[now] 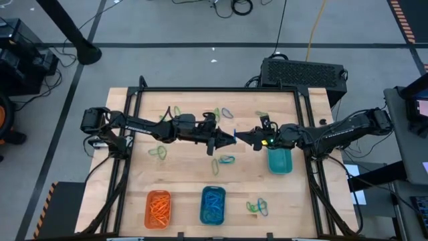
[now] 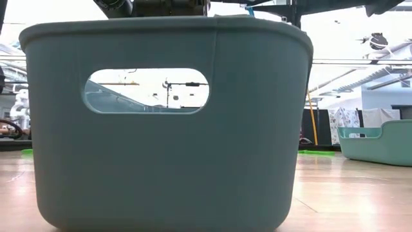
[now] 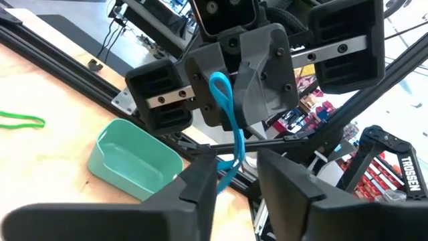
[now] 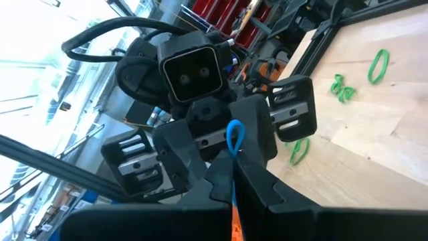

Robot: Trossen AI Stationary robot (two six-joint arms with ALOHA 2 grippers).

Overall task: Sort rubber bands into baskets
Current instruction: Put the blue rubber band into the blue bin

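My two grippers meet tip to tip above the table's middle. My right gripper [image 1: 245, 138] is shut on a blue rubber band [image 3: 227, 114]. My left gripper [image 1: 229, 139] faces it, open, with the band's lower part [image 3: 231, 171] between its fingers. The orange basket [image 1: 158, 207] and the blue basket [image 1: 212, 205] stand at the near edge with bands inside. The teal basket [image 1: 280, 161] stands under my right arm. Loose green and blue bands lie on the wood [image 1: 158, 152], [image 1: 227, 161], [image 1: 257, 207]. My right gripper pinches the blue band between its two fingers, level, from the table's right side. A small loop [image 4: 234, 137] stands out beyond the fingertips and the band is clear of the table. My left gripper has the band's lower end beside one fingertip [image 3: 208, 171]; I cannot tell whether it touches.
More green bands lie near the far edge [image 1: 175, 110], [image 1: 224, 112]. A black frame [image 1: 221, 89] rims the table. A basket wall [image 2: 167, 122] stands close before the low camera and hides most of the table there. The teal basket also shows in that view [image 2: 380, 142].
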